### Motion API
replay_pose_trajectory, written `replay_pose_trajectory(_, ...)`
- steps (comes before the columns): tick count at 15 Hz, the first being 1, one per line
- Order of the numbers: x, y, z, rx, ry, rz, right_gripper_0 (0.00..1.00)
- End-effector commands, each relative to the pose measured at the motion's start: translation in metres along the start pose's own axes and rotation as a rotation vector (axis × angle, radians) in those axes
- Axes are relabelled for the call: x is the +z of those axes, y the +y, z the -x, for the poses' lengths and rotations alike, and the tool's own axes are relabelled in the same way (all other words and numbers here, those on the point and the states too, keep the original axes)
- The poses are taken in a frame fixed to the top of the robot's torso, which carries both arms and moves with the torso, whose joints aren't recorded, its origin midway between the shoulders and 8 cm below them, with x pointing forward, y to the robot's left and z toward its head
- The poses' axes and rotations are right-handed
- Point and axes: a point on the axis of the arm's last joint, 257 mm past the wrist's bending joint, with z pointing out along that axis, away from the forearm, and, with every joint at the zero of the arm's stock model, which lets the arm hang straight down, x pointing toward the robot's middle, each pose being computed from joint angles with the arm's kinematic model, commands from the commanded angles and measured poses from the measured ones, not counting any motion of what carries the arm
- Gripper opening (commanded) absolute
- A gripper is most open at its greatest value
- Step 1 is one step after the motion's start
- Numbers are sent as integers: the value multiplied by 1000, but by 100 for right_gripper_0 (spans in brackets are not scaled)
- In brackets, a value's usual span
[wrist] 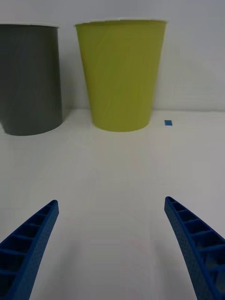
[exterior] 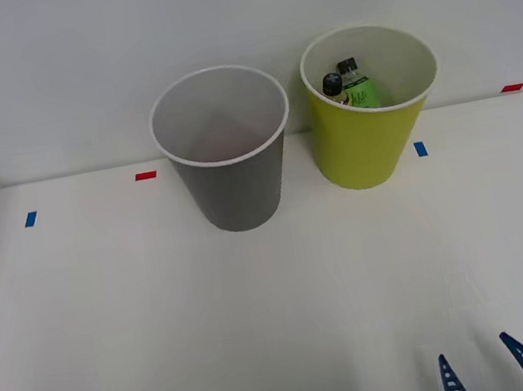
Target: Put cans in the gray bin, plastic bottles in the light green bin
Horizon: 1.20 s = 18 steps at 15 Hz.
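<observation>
**Inspector:** Count the bins.

**Assistant:** Two, standing upright near each other but apart at the far side of the white table (exterior: 141, 316). The gray bin (exterior: 233, 185) is on the robot's left of the pair, the light green bin (exterior: 363, 143) on its right. In the wrist view both stand ahead of the fingers, the gray one (wrist: 29, 79) beside the green one (wrist: 121, 75).

**Inspector:** Contents?

**Assistant:** Two plastic bottles (exterior: 349, 88) lie inside the light green bin, leaning against its wall. Both have dark caps; one carries a green label. The other's body is hidden by the rim. Inside the gray bin, only its pale wall can be seen from this angle.

**Inspector:** The pincer?

**Assistant:** The right gripper (exterior: 490, 373) is at the near edge of the table, well apart from both bins. Its two blue ribbed fingers (wrist: 28, 243) are spread wide, with nothing between them.

**Inspector:** Markings?

**Assistant:** Five tape marks on the table: three red (exterior: 146, 176) and two blue (exterior: 31, 219), one of the blue just beside the green bin's base.
</observation>
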Motion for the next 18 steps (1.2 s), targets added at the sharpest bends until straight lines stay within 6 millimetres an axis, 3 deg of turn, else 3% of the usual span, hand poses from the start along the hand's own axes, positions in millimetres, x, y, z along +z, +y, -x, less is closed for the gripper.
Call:
replay_pose_trajectory(1,-11,0,-1,28,-45,-27,77)
replay_pose_trajectory(6,-37,-8,-9,60,-88,-66,77)
replay_pose_trajectory(9,-41,-3,-15,77,-87,-66,89)
replay_pose_trajectory(18,-44,-3,-14,74,-99,-71,89)
